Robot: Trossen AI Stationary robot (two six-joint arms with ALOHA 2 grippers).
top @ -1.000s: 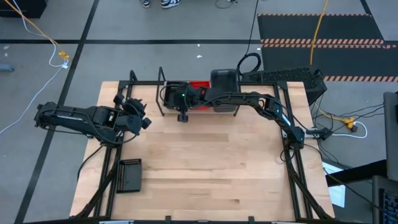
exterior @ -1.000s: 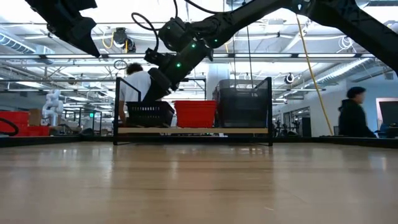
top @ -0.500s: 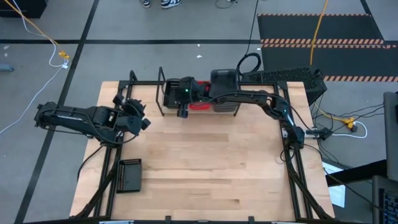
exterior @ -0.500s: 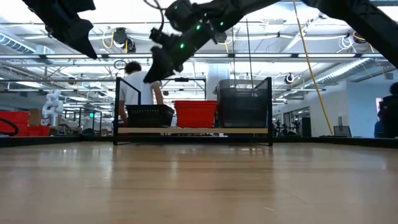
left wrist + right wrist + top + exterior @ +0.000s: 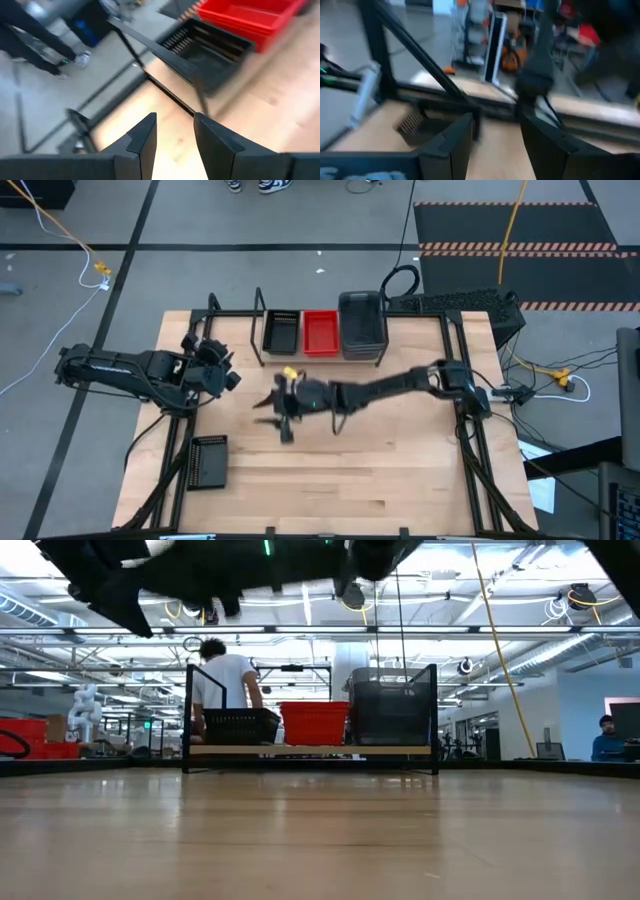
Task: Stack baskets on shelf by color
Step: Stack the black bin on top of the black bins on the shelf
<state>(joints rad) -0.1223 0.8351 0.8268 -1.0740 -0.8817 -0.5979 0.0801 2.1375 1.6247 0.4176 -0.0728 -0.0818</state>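
On the shelf point(image 5: 258, 330) along the table's far edge, a black basket point(image 5: 281, 332) stands at the left, a red basket point(image 5: 320, 332) in the middle and a taller grey stack point(image 5: 362, 328) at the right. They also show in the low view as black basket point(image 5: 240, 725), red basket point(image 5: 315, 723) and grey stack point(image 5: 390, 705). Another black basket point(image 5: 208, 462) lies on the table at the near left. My right gripper point(image 5: 272, 415) hangs open and empty over the table's middle, pointing left. My left gripper point(image 5: 230, 372) waits open and empty at the left, near the shelf's left end.
Black frame rails point(image 5: 468, 450) run along the table's left and right sides. A person in a white shirt point(image 5: 225, 680) stands in the room behind the shelf. Bare wood point(image 5: 380, 470) lies across the table's near right half.
My right gripper has left the black basket in the shelf's left place, risen above it, and swung toward the table's near edge and left, turning to point left. That basket has stayed on the shelf.
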